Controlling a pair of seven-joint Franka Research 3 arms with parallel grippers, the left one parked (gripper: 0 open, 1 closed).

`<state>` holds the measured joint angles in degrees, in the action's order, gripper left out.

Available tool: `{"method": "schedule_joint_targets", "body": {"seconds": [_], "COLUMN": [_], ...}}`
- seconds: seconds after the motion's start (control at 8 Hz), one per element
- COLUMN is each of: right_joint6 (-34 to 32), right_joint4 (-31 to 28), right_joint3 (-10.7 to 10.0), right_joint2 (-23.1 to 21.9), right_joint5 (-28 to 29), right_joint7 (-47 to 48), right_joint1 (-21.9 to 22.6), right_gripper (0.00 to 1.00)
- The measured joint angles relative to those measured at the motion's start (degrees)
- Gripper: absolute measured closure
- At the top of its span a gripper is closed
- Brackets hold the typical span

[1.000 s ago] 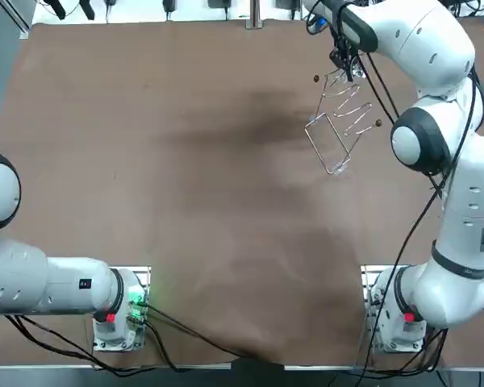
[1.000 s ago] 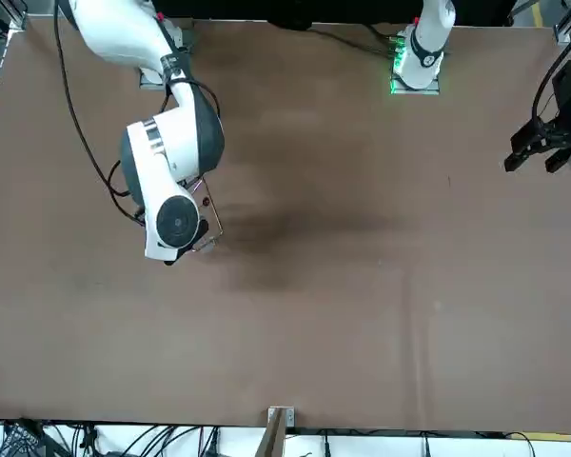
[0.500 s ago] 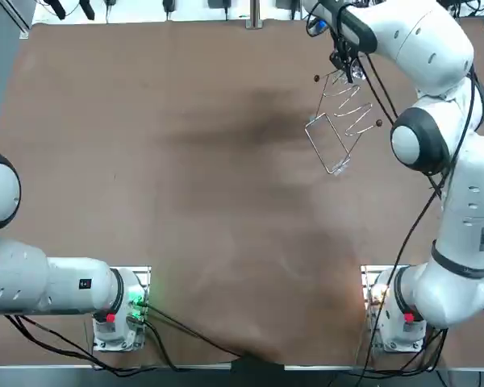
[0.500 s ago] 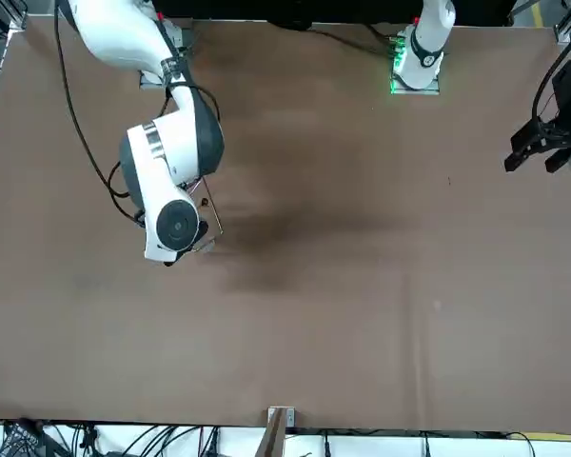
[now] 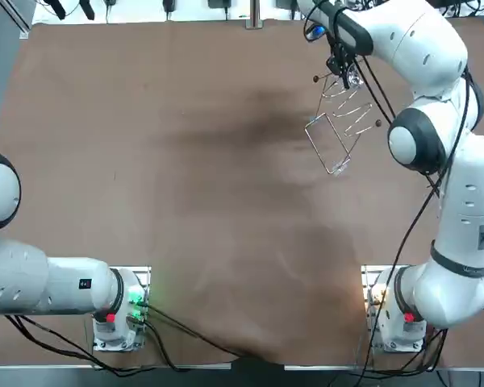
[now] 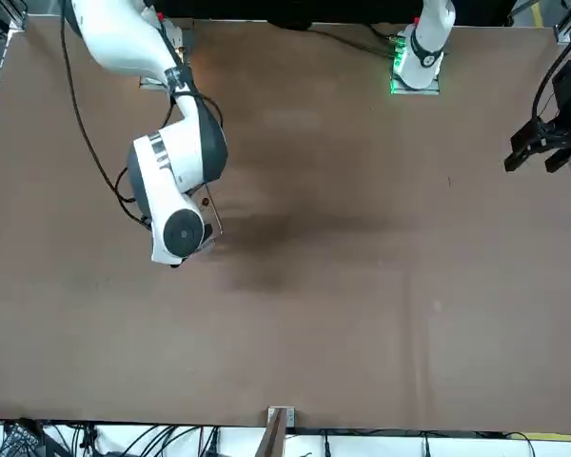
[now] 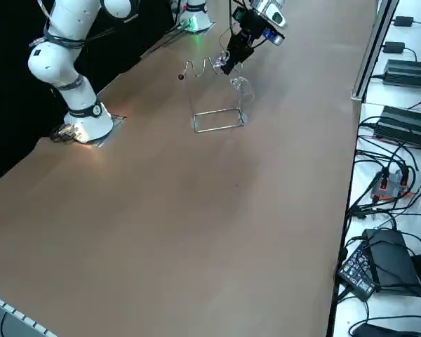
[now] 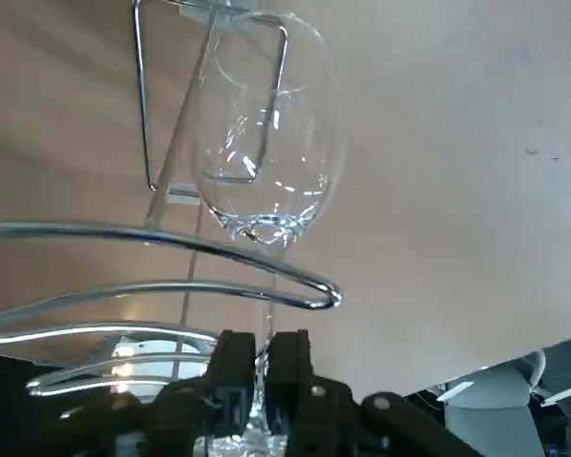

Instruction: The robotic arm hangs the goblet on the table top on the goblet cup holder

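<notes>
The goblet (image 8: 266,162) is clear, thin-walled glass. It hangs upside down, bowl lowest, beside the upper wires of the wire goblet holder (image 8: 95,230), above the holder's rectangular base frame on the brown table (image 5: 185,161). It is likely light, rigid, slippery and easy to chip or snap, above all at the slim stem (image 8: 264,319). The stem is still the sensible place to grip, close to the foot, with gentle pressure and no knock against the metal.

The right gripper (image 8: 262,350) holds it exactly there, its two fingers pinched onto the stem. The stem crosses the holder's rails near the rounded end of a loop. Whether the foot already rests on the rails is hidden behind the fingers.

No brand, label or writing can be read on the glass or the holder.
</notes>
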<state>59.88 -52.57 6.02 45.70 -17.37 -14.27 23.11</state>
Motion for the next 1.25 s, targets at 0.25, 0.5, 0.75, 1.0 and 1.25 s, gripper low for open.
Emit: {"method": "schedule_joint_targets", "body": {"seconds": [0.25, 0.5, 0.75, 1.0, 1.25], "right_joint6": [-0.2, -1.0, -1.2, -1.2, -1.2], "right_joint4": [0.0, 0.2, 0.8, 1.3, 1.4], "right_joint3": [0.0, 0.0, 0.0, -0.1, -0.1], "right_joint2": [-0.1, -0.3, -0.7, -1.3, -1.6], "right_joint5": [0.4, 0.5, 0.7, 2.0, 4.0], "right_joint7": [0.0, 0.0, -0.2, -0.4, -0.5], "right_joint1": [0.0, 0.0, -0.5, -1.2, -1.7], "right_gripper": [0.9, 0.9, 0.9, 0.9, 0.9]}}
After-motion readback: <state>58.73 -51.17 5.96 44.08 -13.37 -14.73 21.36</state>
